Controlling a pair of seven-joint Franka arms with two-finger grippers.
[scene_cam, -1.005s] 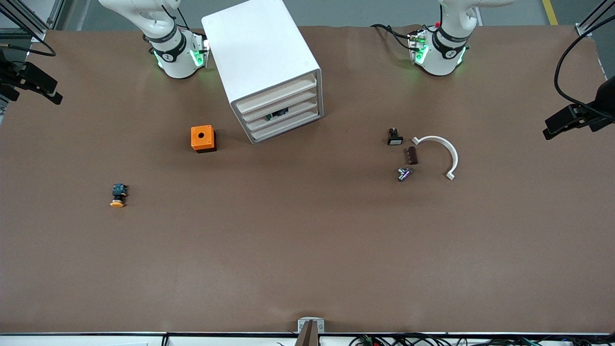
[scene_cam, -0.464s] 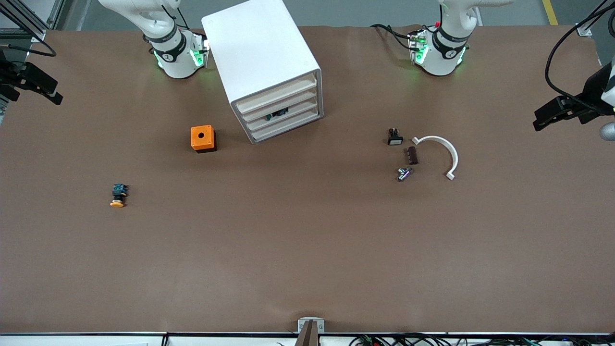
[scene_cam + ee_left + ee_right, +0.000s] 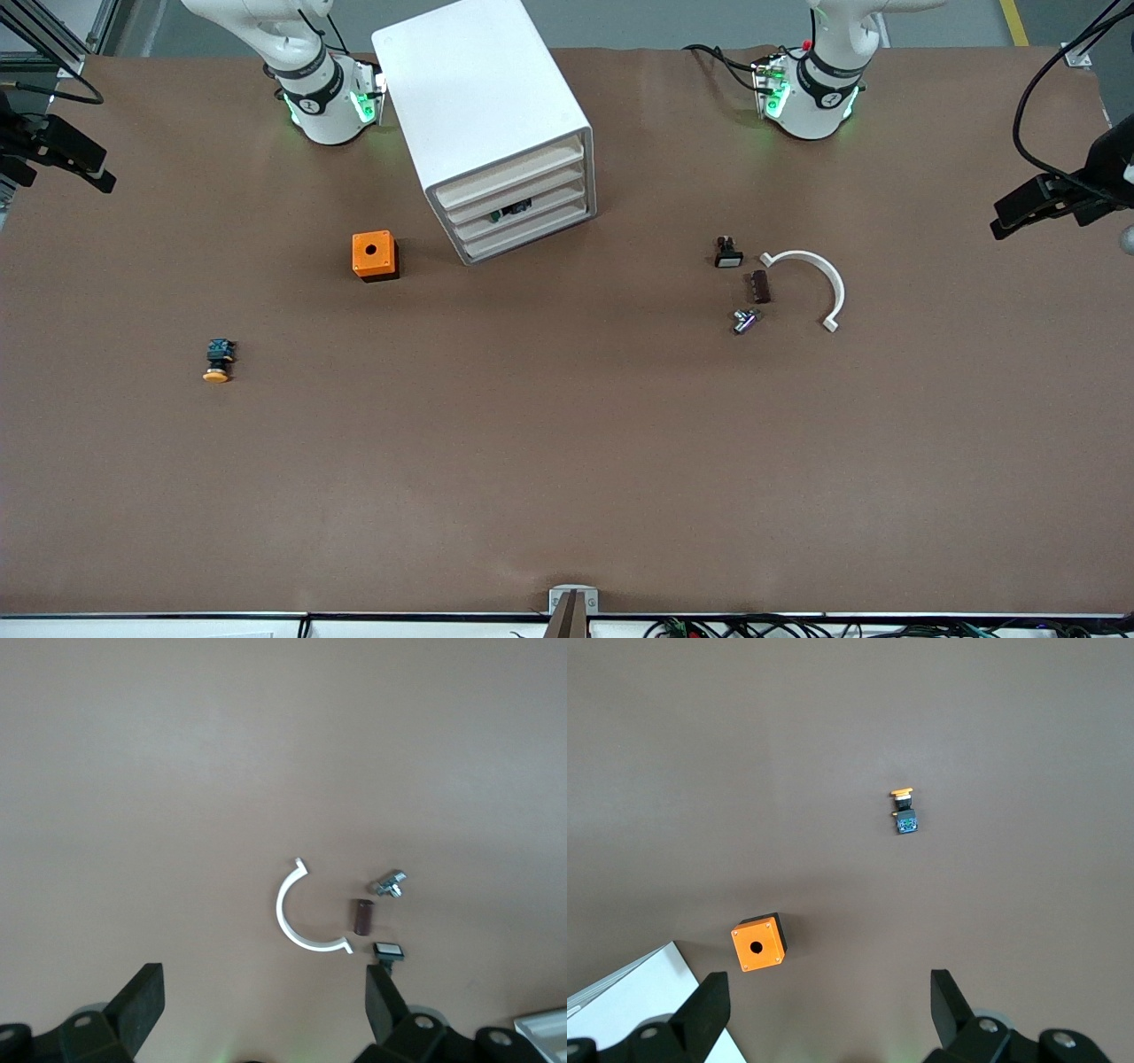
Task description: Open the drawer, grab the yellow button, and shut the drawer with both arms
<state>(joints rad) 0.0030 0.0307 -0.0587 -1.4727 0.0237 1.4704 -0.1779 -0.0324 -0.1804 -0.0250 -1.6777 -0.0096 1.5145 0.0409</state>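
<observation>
The white cabinet [image 3: 483,106] stands between the arms' bases. Its four cream-fronted drawers [image 3: 523,206] are all shut, and a small dark part shows in the gap of the third one down. The button [image 3: 216,361] lies on the table toward the right arm's end, nearer the front camera than the cabinet; it also shows in the right wrist view [image 3: 904,811]. My right gripper [image 3: 93,173] [image 3: 828,992] is open and empty, high over the table at the right arm's end. My left gripper [image 3: 1005,221] [image 3: 263,992] is open and empty, high over the left arm's end.
An orange cube with a round hole [image 3: 374,255] [image 3: 757,943] sits beside the cabinet. Toward the left arm's end lie a white arc [image 3: 815,279] [image 3: 297,917], a small black part with a white face [image 3: 727,254], a brown piece [image 3: 759,286] and a metal piece [image 3: 745,320].
The left gripper has shifted slightly at the table's edge. The right gripper, the cabinet and the objects on the table have not moved.
</observation>
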